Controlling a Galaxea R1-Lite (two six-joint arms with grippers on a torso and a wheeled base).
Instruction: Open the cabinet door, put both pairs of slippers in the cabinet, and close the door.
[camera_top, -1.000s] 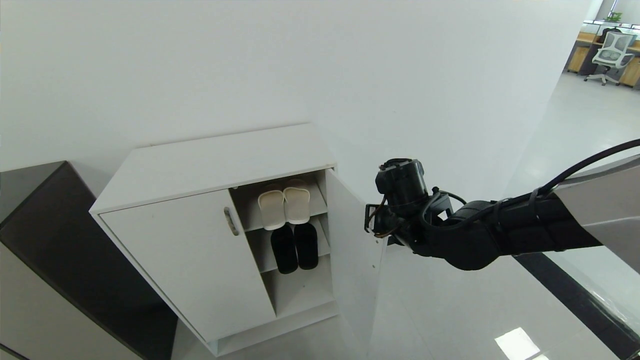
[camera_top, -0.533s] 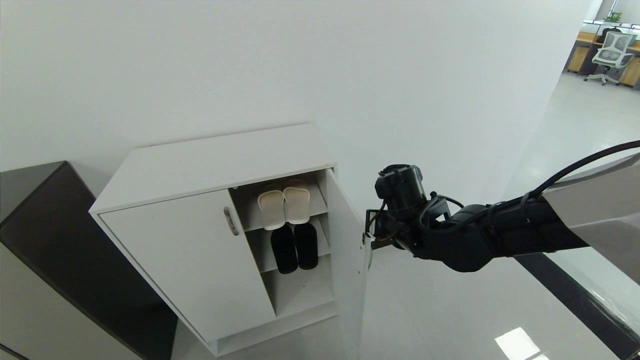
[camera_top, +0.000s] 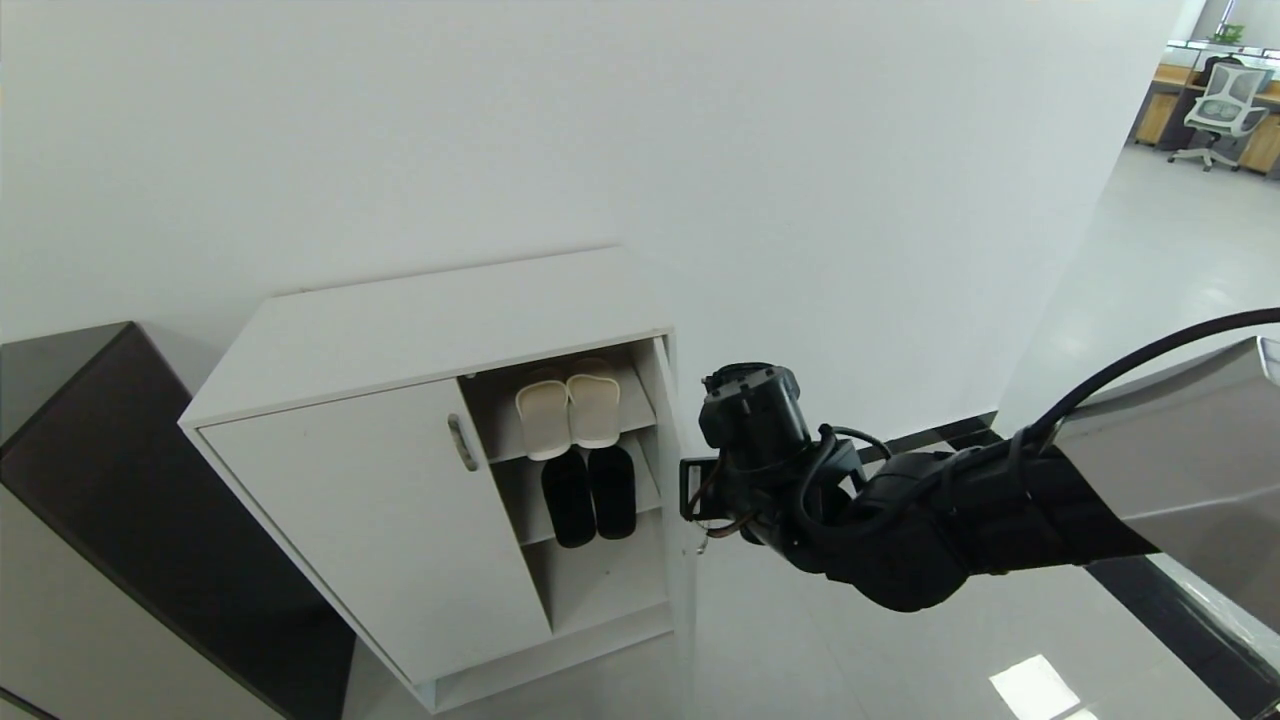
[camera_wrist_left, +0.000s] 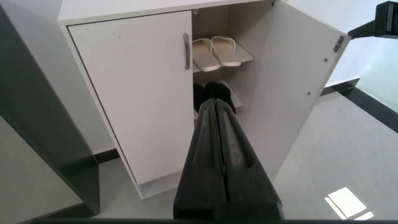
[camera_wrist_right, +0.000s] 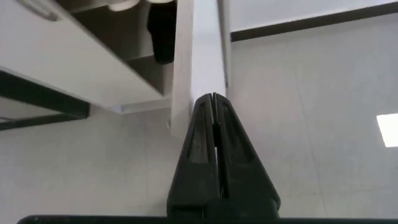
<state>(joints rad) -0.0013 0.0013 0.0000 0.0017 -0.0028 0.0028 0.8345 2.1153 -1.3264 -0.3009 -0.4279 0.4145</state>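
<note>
Right at the tips of the right gripper (camera_wrist_right: 214, 98), pressed together and empty, stands the thin edge of the open door (camera_wrist_right: 198, 56). Past it, inside the cabinet (camera_top: 420, 330), white slippers (camera_top: 570, 412) sit above black slippers (camera_top: 590, 497). The tips could slip off that edge and leave the door open.

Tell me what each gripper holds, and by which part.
Nothing held: left gripper and right gripper are shut, empty; the right's tip is at the open door.
</note>
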